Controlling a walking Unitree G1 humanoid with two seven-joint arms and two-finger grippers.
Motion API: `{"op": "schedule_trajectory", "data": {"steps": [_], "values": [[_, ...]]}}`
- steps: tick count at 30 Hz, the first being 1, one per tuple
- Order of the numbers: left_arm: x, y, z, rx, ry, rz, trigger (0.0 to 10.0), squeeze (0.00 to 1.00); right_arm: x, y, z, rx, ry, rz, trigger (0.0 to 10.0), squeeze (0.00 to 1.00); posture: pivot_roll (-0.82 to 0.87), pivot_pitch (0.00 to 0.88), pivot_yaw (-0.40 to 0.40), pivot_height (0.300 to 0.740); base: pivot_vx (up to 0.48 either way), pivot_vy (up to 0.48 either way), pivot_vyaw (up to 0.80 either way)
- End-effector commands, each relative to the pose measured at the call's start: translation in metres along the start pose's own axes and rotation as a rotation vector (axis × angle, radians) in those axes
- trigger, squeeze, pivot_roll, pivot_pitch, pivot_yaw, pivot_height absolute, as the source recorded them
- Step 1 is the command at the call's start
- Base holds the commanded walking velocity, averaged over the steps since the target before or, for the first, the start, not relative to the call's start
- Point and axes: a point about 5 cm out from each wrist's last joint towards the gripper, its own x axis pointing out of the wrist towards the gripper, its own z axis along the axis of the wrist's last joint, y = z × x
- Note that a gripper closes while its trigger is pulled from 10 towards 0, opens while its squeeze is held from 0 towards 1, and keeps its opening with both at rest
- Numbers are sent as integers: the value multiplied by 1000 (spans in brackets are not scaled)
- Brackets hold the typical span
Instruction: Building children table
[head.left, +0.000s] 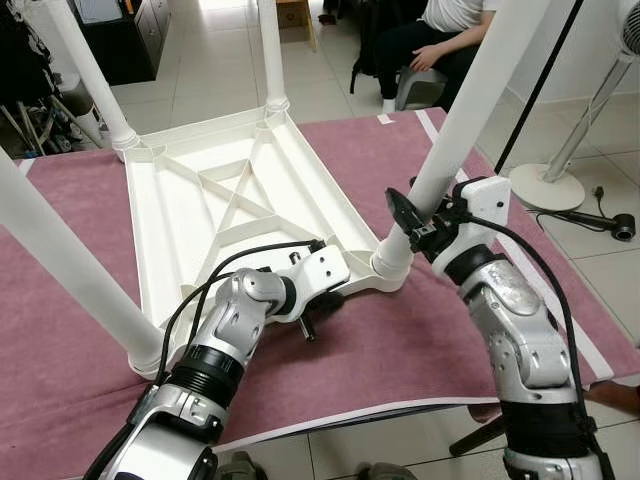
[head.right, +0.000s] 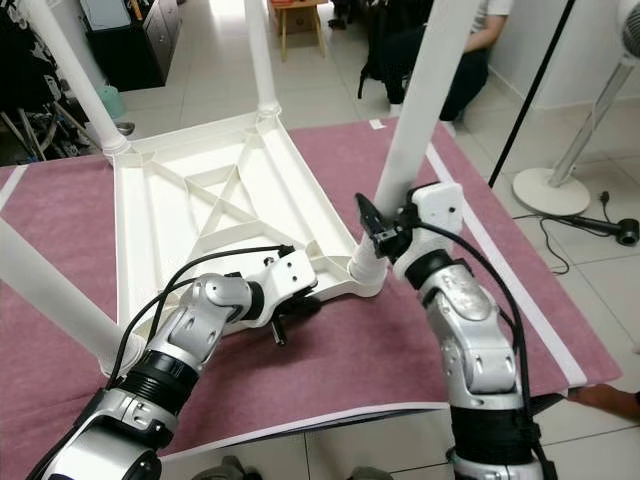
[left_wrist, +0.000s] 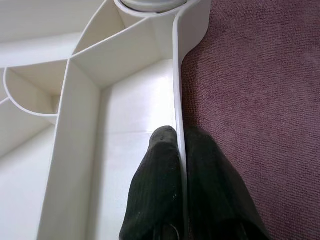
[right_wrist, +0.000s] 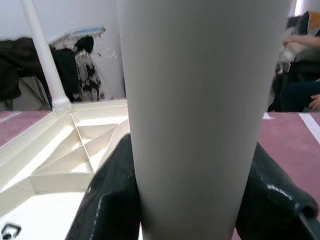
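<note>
Maroon mat (head.left: 420, 350) (on raised work table) carries upturned white table (head.left: 230, 200).

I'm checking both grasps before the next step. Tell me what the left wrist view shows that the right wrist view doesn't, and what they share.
Left wrist view alone: the left end effector pinching the tabletop's thin rim, one finger inside, one outside over the maroon mat.
Right wrist view alone: the right end effector clamped around a white leg, another leg standing at a far corner, and a seated person behind.
Both: the upturned white tabletop's ribbed underside and the mat.
</note>
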Motion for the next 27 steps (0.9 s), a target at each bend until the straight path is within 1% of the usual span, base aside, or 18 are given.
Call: {"op": "schedule_trajectory", "data": {"steps": [1, 2, 4, 6, 7, 9, 10, 11, 13, 16, 17, 19, 22, 24, 27], "values": [[-6, 22, -21, -16, 99, 416, 10000, 0, -1, 2, -26, 61, 135, 22, 10000, 0, -19, 0, 109, 740, 0, 0, 0], [-6, 22, -21, -15, 99, 416, 10000, 0, 3, 0, -25, 48, 145, 41, 10000, 0, -18, 0, 110, 740, 0, 0, 0], [-7, 22, -21, -14, 99, 415, 10000, 0, 5, -1, -24, 44, 147, 48, 10000, 0, -18, 0, 110, 740, 0, 0, 0], [-7, 22, -21, -13, 101, 415, 10000, 0, 13, -3, -19, 19, 149, 105, 10000, 0, -8, 0, 105, 740, 0, 0, 0], [-7, 22, -21, -13, 101, 415, 10000, 0, 13, -3, -19, 19, 149, 105, 10000, 0, -8, 0, 105, 740, 0, 0, 0], [-7, 22, -22, -14, 103, 417, 10000, 0, 15, -2, -18, -7, 165, 158, 10000, 0, -8, 0, 105, 740, 0, 0, 0], [-7, 22, -22, -14, 103, 417, 10000, 0, 15, -2, -18, -7, 165, 158, 10000, 0, -8, 0, 105, 740, 0, 0, 0], [-8, 22, -22, -15, 104, 419, 10000, 0, 16, -1, -20, -15, 183, 196, 10000, 0, -2, 0, 99, 740, 0, 0, 0], [-8, 22, -23, -16, 105, 420, 10000, 0, 16, 0, -21, -18, 195, 220, 10000, 0, -2, 0, 99, 740, 0, 0, 0], [-8, 21, -23, -19, 106, 424, 10000, 0, 14, 4, -25, -36, 235, 345, 10000, 0, 4, 0, 90, 740, 0, 0, 0], [-8, 21, -23, -19, 106, 424, 10000, 0, 14, 4, -25, -36, 235, 345, 10000, 0, 4, 0, 90, 740, 0, 0, 0], [-8, 21, -24, -20, 107, 426, 10000, 0, 11, 6, -26, -40, 250, 413, 10000, 0, 4, 0, 90, 740, 0, 0, 0], [-8, 21, -24, -20, 106, 427, 10000, 0, 9, 4, -29, -33, 271, 443, 10000, 0, 3, 0, 89, 740, 0, 0, 0], [-8, 21, -23, -19, 104, 428, 10000, 0, 11, -1, -32, -36, 281, 413, 10000, 0, 3, 0, 89, 740, 0, 0, 0], [-8, 21, -24, -20, 104, 429, 10000, 0, 12, -2, -32, -15, 266, 378, 10000, 0, 2, 0, 88, 740, 0, 0, 0]]}}
